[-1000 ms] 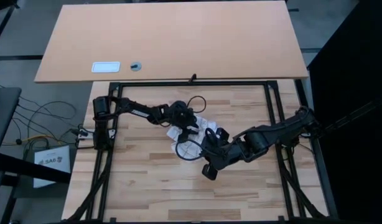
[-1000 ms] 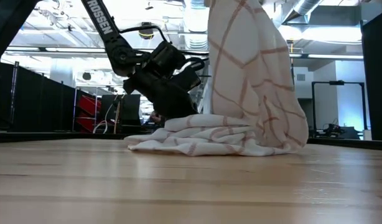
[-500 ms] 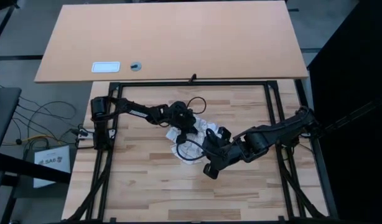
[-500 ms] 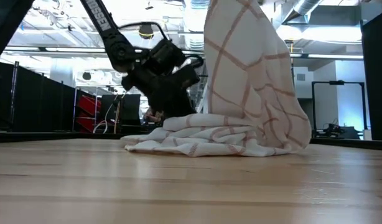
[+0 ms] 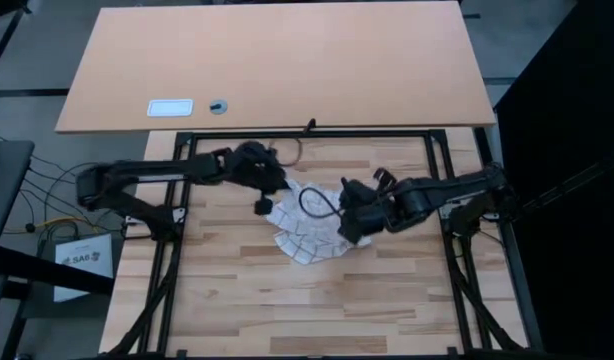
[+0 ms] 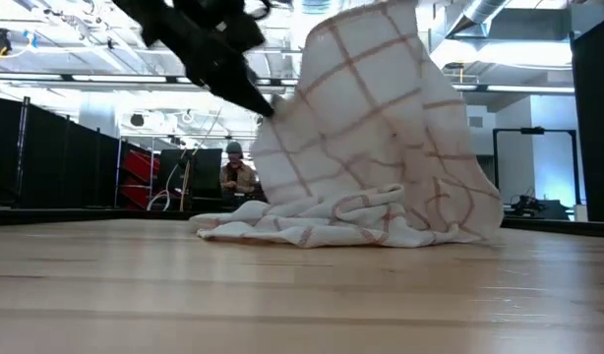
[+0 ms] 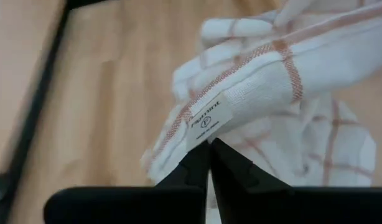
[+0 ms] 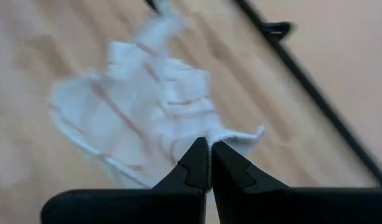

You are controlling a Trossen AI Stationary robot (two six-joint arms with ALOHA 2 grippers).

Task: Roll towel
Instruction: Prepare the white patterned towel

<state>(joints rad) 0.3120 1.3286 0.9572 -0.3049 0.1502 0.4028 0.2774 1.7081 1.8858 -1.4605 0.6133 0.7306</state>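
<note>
Two grippers pinch the towel (image 6: 371, 147): left gripper (image 7: 209, 146) clamps the labelled hem, right gripper (image 8: 209, 146) nips another edge, lifting the cloth between their fingertips, probably to spread it for rolling.

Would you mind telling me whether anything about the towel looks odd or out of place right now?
The towel is not flat: the left gripper and the right gripper, both shut on its edges, hold it up like a tent, while its lower part lies bunched and creased on the wooden table. Nothing looks torn or spilled.
</note>
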